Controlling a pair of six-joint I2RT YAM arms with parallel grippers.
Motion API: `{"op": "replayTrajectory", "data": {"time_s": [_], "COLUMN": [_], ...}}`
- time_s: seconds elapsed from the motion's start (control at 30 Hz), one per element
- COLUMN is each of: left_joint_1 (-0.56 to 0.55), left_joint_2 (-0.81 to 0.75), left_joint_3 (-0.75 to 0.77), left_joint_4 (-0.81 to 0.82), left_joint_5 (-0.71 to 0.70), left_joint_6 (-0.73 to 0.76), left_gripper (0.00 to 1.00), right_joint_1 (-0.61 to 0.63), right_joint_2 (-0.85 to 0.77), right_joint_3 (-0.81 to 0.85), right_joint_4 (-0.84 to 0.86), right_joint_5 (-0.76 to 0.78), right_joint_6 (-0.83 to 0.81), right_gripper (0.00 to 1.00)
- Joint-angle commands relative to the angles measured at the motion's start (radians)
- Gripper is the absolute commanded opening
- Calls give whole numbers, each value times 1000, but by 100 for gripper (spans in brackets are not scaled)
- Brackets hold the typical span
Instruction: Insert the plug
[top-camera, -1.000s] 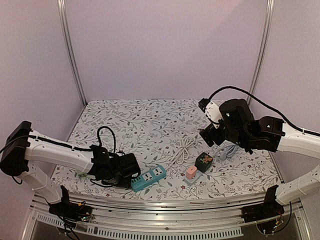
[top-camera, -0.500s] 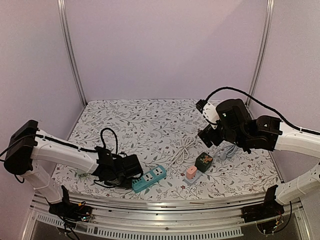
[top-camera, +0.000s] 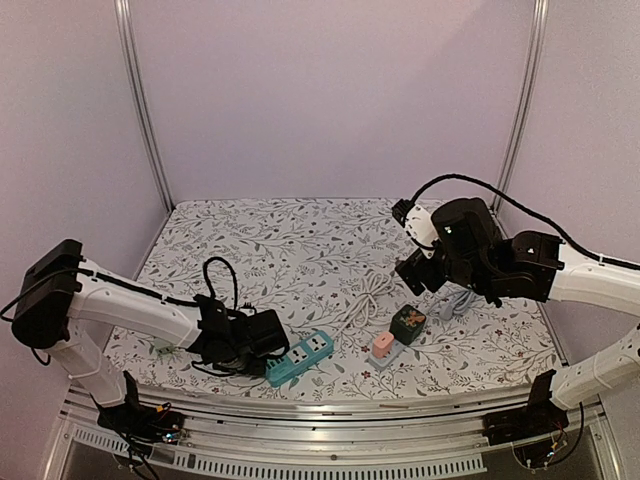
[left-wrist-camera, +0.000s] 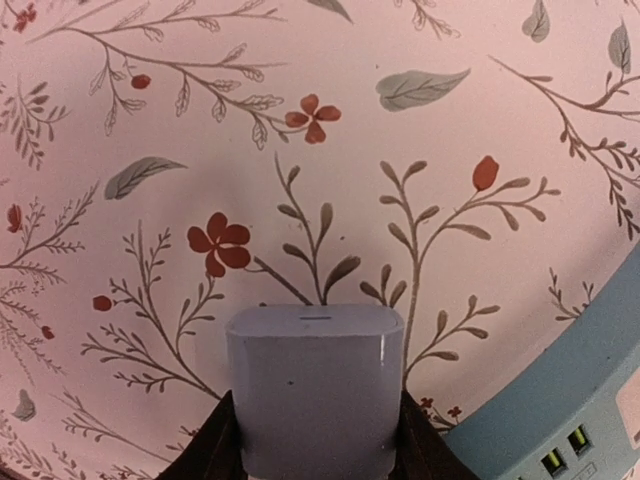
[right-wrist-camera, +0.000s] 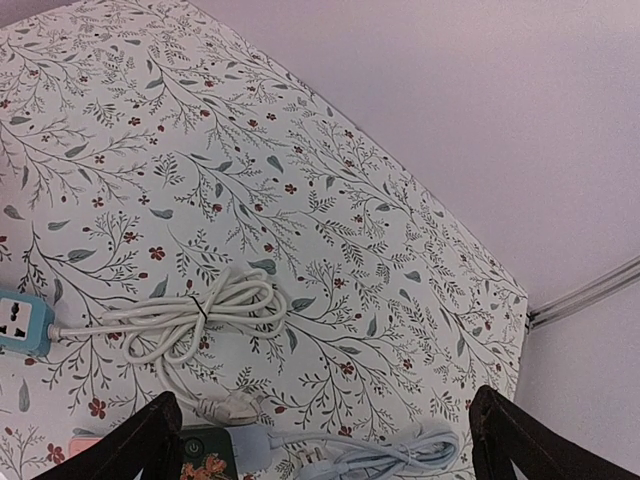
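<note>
In the left wrist view a white, block-shaped plug (left-wrist-camera: 314, 380) with a thin slot in its top face sits between my left gripper's (left-wrist-camera: 315, 405) dark fingers (left-wrist-camera: 215, 445), which press both its sides just above the floral tablecloth. A teal power strip (left-wrist-camera: 575, 395) lies right beside it at the lower right. From above, the left gripper (top-camera: 258, 335) sits low at the strip's (top-camera: 300, 356) left end, and the plug is hidden under it. My right gripper (top-camera: 416, 270) hovers wide open and empty over the right half of the table.
The strip's white cable (top-camera: 366, 298) lies coiled in the middle of the table (right-wrist-camera: 196, 318). A green cube socket (top-camera: 408, 321), a pink adapter (top-camera: 383, 345) and a pale blue cable bundle (right-wrist-camera: 420, 458) lie under the right arm. Walls enclose the table.
The left gripper has crept right toward the teal strip and its fingers have closed in on the white plug. The right arm has barely shifted.
</note>
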Motion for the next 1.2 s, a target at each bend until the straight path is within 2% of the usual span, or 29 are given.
{"op": "replayTrajectory", "data": {"time_s": [0.0, 0.2, 0.33, 0.57, 0.77, 0.93, 1.07, 1.17], "left_joint_1": [1, -45, -45, -43, -26, -28, -28, -32], "left_joint_2": [-19, -129, -193, -341, -362, -359, -375, -389], "left_joint_3": [-18, 1, 8, -13, -38, -59, -104, -145], "left_joint_4": [-8, 1, 74, 411, 645, 732, 805, 881], "left_joint_5": [-50, -203, -275, -296, -242, -187, -168, -67], "left_joint_6": [15, 99, 175, 413, 599, 782, 908, 1005], "left_gripper": [14, 13, 10, 6, 5, 5, 5, 7], "right_joint_1": [-5, -6, -4, -1, 57, 70, 69, 69], "right_joint_2": [12, -8, 1, 54, 126, 213, 234, 234], "right_joint_3": [30, 43, 55, 18, 26, 119, 202, 250], "right_joint_4": [-18, 16, 61, 217, 384, 332, 194, 104], "right_joint_5": [-15, -105, -230, -475, -601, -793, -805, -797], "right_joint_6": [21, 86, 218, 438, 580, 614, 595, 593], "right_gripper": [99, 99, 99, 99, 98, 97, 96, 96]}}
